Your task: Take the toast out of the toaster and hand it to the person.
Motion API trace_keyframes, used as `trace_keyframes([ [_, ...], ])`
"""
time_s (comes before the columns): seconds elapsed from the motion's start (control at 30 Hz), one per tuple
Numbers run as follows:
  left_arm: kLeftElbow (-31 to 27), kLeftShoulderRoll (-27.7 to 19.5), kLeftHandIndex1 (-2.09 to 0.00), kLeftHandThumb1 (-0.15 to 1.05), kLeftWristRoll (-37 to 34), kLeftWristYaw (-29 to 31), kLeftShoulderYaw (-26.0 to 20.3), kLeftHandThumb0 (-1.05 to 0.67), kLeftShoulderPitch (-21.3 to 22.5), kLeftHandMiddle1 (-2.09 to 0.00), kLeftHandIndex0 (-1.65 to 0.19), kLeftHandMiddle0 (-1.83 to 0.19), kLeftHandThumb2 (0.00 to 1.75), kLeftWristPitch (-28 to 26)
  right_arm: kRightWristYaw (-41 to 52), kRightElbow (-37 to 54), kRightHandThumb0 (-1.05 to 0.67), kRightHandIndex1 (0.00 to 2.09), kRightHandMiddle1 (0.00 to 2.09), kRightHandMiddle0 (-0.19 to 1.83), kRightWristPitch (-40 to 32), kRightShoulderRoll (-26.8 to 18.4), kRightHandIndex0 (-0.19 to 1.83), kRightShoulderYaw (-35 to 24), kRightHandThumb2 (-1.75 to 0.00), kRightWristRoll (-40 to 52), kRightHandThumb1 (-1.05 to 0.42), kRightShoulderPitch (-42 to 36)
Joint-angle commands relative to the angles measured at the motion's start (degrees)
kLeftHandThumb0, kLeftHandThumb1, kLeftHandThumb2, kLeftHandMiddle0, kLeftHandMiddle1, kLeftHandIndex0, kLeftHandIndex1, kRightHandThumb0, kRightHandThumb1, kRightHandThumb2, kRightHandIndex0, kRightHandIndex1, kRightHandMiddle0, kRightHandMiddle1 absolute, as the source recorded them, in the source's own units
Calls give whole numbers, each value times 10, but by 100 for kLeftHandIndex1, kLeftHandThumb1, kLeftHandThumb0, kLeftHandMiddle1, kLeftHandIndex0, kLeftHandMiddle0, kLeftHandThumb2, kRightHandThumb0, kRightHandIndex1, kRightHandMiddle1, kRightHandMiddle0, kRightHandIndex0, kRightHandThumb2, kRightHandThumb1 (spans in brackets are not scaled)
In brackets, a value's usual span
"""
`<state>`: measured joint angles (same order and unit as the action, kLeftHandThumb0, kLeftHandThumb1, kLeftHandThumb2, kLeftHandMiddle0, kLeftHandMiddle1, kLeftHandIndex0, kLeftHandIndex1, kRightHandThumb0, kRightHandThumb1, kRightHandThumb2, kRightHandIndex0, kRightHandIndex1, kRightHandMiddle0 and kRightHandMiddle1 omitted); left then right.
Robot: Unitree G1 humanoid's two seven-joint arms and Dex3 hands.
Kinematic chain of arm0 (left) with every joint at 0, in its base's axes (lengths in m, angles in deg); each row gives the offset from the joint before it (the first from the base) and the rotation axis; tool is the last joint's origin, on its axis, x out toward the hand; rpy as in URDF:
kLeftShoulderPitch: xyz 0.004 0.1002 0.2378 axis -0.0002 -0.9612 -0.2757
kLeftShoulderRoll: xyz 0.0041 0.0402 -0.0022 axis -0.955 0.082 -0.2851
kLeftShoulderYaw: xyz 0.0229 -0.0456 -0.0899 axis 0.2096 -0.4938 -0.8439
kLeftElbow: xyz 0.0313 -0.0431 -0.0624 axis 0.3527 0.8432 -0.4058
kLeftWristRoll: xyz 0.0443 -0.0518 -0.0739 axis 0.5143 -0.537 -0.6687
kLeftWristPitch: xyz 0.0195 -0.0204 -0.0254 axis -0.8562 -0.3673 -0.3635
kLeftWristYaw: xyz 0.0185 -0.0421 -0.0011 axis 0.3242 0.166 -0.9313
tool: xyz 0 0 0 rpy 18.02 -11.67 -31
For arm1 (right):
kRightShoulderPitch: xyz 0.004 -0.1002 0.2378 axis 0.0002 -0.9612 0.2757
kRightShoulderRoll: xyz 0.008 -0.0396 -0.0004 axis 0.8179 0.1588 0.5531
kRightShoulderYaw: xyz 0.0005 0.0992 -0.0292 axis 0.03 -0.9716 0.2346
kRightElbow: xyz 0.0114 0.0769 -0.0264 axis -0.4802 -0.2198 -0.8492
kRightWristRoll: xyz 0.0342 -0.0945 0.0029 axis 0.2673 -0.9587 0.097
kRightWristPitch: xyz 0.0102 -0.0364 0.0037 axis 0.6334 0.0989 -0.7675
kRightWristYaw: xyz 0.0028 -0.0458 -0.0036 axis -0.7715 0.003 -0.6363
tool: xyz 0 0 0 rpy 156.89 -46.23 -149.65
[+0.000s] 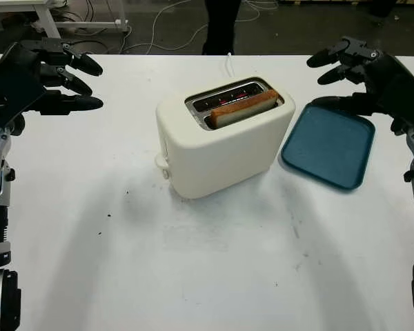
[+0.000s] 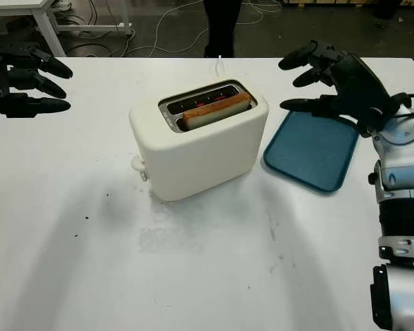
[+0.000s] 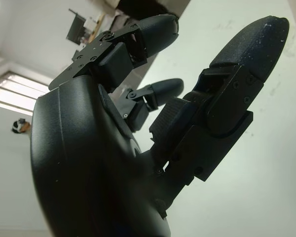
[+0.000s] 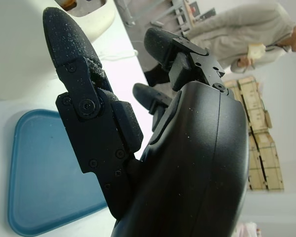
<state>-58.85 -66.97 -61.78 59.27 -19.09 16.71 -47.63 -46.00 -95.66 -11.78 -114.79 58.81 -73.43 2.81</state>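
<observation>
The left robot hand (image 1: 45, 76) hangs open above the white surface (image 1: 124, 262), holding nothing, well apart from the cream plastic two-slot toaster (image 1: 221, 141) to its right. A browned slice of toast (image 1: 243, 108) stands in the toaster's near slot, its upper edge showing. The right robot hand (image 1: 362, 72), likewise open and holding nothing, hangs over the far edge of a teal rectangular plastic tray (image 1: 328, 145) lying just beside the toaster. A person (image 4: 246, 29) in a pale coat appears beyond the right robot hand.
</observation>
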Motion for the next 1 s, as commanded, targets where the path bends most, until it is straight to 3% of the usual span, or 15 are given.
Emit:
trace_keyframes([
  [0.0, -2, 0, -82, 57, 7, -2, 9, -105, -4, -98, -75, -74, 0, -6, -4, 1, -91, 123, 90, 21, 10, -1, 11, -3, -1, 2, -85, -5],
  [0.3, 4, 2, -71, 55, 18, 3, 35, -105, 2, -83, -82, -82, 0, -19, -2, -1, -94, 121, 89, 20, 13, 0, 11, -2, 0, 1, -86, -6],
  [0.97, 50, 5, -66, 56, 25, 7, 53, -105, 20, -81, -85, -84, 0, 0, -8, -3, -94, 121, 88, 21, 10, 3, 12, 9, 0, -14, -85, -4],
])
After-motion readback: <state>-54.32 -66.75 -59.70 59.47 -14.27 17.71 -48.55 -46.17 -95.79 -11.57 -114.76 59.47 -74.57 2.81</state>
